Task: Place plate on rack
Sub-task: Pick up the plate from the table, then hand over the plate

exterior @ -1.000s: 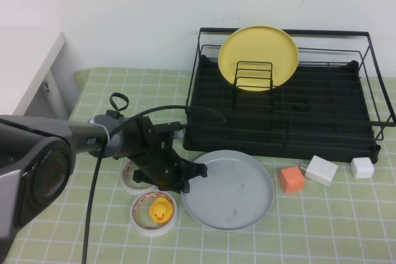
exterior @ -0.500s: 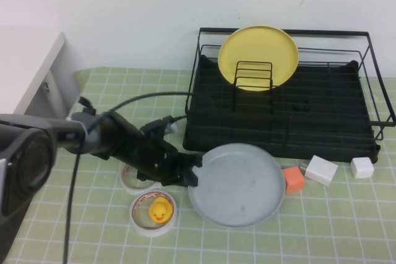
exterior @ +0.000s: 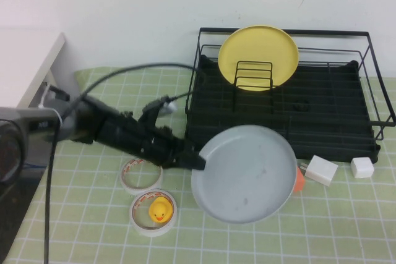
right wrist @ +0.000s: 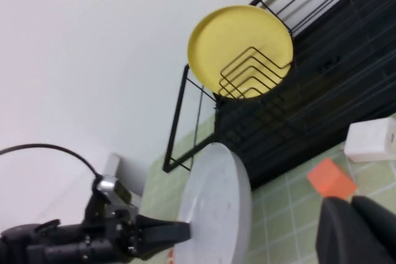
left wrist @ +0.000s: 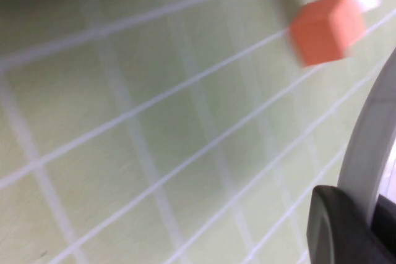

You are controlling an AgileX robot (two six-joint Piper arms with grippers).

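Observation:
The light grey plate (exterior: 244, 174) hangs tilted above the table, just in front of the black wire rack (exterior: 334, 125). My left gripper (exterior: 197, 162) is shut on the plate's left rim, and the arm reaches in from the left. In the left wrist view a dark finger (left wrist: 337, 227) presses against the plate's pale rim (left wrist: 371, 146). The right wrist view shows the plate (right wrist: 213, 208) edge-on, with the left gripper (right wrist: 182, 232) on it. My right gripper (right wrist: 352, 205) is shut and holds nothing, above the table at the right; the high view does not show it.
A yellow plate (exterior: 258, 57) stands upright at the rack's back, behind a wire divider (exterior: 252, 85). An orange cube (exterior: 300, 182) peeks out behind the grey plate, beside two white blocks (exterior: 322, 170) (exterior: 362, 167). A tape roll (exterior: 141, 174) and a yellow duck (exterior: 159, 212) inside another roll lie front left.
The grey plate has come up off the table, tilted and shifted right toward the rack. My left arm stretched out with it and its jaws closed tight on the rim.

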